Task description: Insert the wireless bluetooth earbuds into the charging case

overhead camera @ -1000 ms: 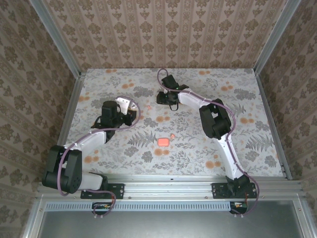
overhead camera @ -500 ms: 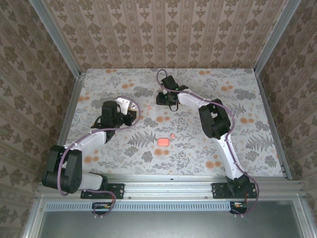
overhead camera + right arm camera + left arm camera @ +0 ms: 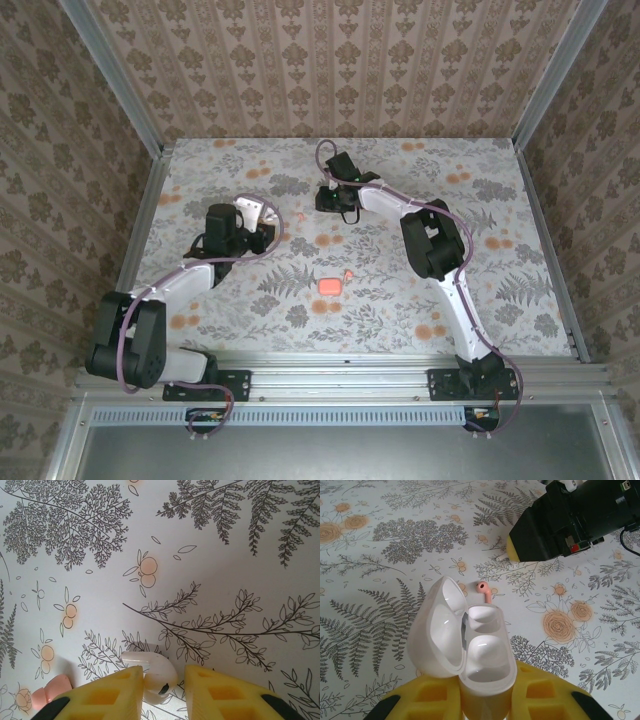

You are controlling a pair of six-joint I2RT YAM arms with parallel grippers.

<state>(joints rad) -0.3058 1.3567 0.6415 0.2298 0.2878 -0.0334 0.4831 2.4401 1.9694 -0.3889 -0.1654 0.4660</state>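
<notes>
On bench (image 3: pixel 225 580), white earbud (image 3: pixel 150 667) is straddled by unclenched right tool (image 3: pixel 163 675); charging case (image 3: pixel 480 645) is clamped, lid open, by left tool (image 3: pixel 485 692). Pickup step: clench, then lift, is required.

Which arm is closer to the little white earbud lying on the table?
Right. The right fingers stand on either side of the white earbud. The left fingers are off to the left of it, clamped on the open white charging case.
</notes>
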